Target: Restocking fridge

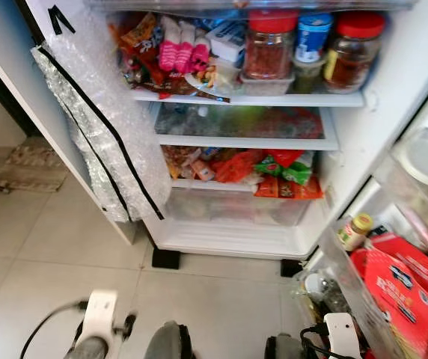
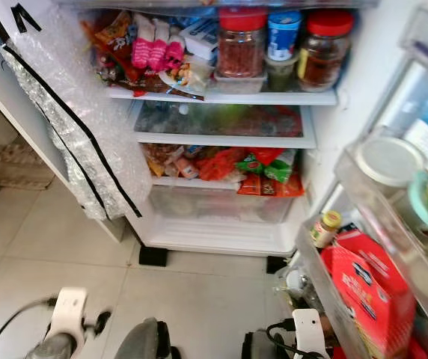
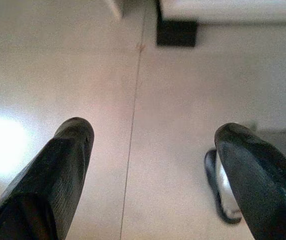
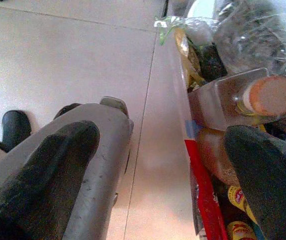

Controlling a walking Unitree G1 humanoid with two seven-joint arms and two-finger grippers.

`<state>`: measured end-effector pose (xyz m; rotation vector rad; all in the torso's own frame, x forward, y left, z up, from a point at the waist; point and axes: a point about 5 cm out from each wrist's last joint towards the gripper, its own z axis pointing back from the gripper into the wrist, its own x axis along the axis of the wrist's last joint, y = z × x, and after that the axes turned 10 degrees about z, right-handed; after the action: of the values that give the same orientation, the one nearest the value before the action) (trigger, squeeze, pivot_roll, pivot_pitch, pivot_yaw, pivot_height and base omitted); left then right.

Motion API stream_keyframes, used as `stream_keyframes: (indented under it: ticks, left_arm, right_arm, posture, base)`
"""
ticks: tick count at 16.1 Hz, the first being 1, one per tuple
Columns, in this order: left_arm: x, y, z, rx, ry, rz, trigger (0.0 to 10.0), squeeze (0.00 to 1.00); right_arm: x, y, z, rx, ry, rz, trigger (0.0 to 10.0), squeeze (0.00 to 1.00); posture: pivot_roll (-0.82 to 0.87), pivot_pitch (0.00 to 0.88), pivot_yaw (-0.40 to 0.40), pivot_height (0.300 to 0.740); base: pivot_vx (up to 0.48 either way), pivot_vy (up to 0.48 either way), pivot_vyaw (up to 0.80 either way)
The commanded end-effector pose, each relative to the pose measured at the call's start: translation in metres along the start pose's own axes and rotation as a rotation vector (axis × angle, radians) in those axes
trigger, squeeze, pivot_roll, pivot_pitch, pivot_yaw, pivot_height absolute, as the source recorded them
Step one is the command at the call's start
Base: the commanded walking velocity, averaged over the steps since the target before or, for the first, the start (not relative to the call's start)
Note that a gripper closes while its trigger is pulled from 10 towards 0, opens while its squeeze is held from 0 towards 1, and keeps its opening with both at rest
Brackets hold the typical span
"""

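Fridge (image 1: 364, 112) open ahead, white, shelves crammed: glass jars (image 1: 271, 43) with red lids up top, crinkly packets (image 1: 281, 172) lower, clear drawer at the bottom. Door rack (image 1: 349, 284) on the right, holding a red carton (image 1: 405, 295) and small jar (image 1: 355, 232). Jars likely heavy, slick, breakable; best taken round the body. Packets light and soft. Left gripper (image 3: 153, 165) wide open, empty, above tiled floor (image 3: 148, 100). Right gripper (image 4: 158, 170) spread too, empty, beside the rack.

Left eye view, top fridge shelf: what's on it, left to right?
Snack packets → pink-and-white socks → white-and-blue box → red-lidded jar → blue-lidded tub → second red-lidded jar.
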<state>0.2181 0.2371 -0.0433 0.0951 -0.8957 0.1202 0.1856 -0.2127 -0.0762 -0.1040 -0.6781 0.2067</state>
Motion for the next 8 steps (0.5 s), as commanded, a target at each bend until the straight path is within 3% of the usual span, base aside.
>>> stream_keyframes:
  ticks: [1, 8]
  left_arm:
    - [-0.013, 0.003, 0.003, 0.026, 0.044, 0.01, 10.0, 0.0]
    - [-0.023, -0.007, 0.002, 0.023, 0.07, 0.016, 10.0, 0.0]
  right_arm:
    - [-0.017, 0.007, 0.003, 0.031, 0.063, 0.0, 10.0, 0.0]
    - [-0.018, 0.008, 0.004, 0.032, 0.052, -0.016, 10.0, 0.0]
  posture:
    - [-0.01, 0.173, 0.036, 0.658]
    - [-0.01, 0.167, 0.042, 0.658]
  base:
    - [0.0, 0.48, 0.0]
    - [0.0, 0.48, 0.0]
